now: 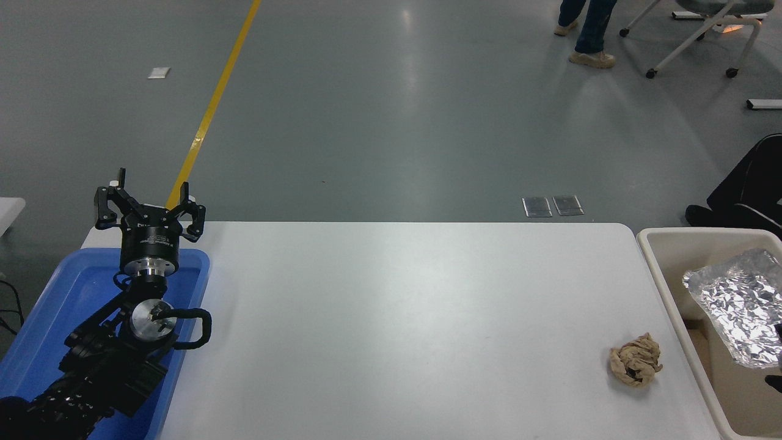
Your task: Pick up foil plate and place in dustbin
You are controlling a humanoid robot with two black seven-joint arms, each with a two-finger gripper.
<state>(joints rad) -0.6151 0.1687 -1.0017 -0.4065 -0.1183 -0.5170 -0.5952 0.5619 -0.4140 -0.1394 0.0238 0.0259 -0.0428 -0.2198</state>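
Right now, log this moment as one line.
foil plate: inside dustbin | left claw: open, parked over blue tray | paper ball: on table

This looks like a robot lab or test hall: a wide grey floor (391, 110) with a yellow line (211, 110), a white table (397, 330), a wheeled chair (702, 30), and a person's legs (586, 30) far behind.

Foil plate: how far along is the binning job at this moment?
Nearly done. The foil plate is off the table and down inside the dustbin. Only a sliver of the right gripper shows at the frame's edge beside the plate, but it has let go. What may be left: withdrawing. The left gripper sits parked and open over the blue tray.
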